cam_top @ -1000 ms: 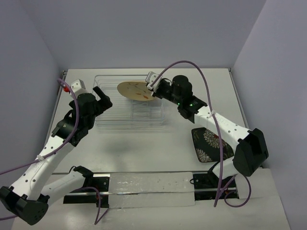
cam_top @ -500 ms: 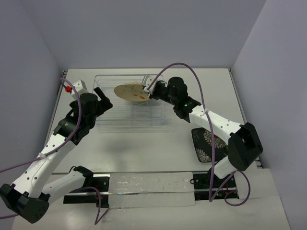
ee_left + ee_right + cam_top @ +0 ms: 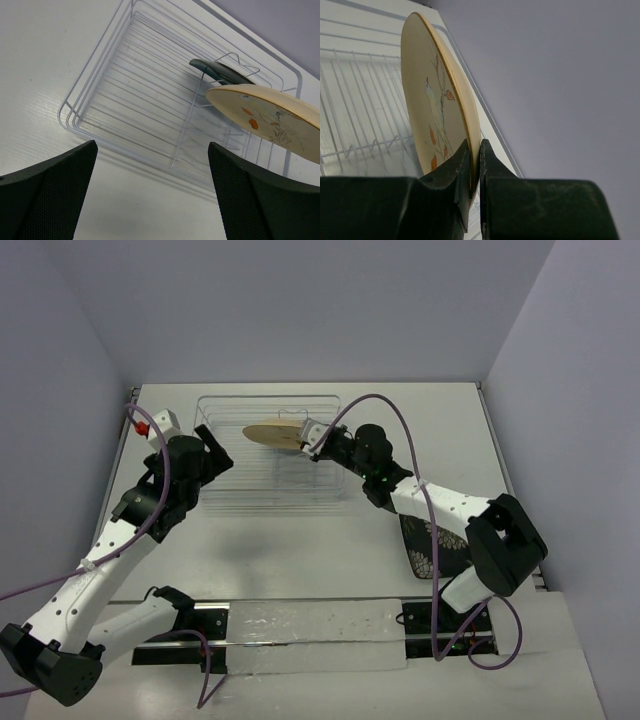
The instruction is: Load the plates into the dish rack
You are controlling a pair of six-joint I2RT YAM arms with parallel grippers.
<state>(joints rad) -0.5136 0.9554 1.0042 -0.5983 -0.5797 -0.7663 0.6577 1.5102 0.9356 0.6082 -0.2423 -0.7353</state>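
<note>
Right pincer (image 3: 474, 145): clenched on rim of cream plate (image 3: 270, 434); plate tilted, held over dish rack (image 3: 225, 495).
Left pincer (image 3: 151, 145): released, at 9 o'clock of rack.
Teal plate (image 3: 220, 71): inside rack.
Black plate (image 3: 430, 540): flat on surface (image 3: 300, 550), 4 o'clock of rack, partly under right arm.

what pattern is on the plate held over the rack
The cream plate has thin sprigs with orange leaves, clearest in the right wrist view.
</note>
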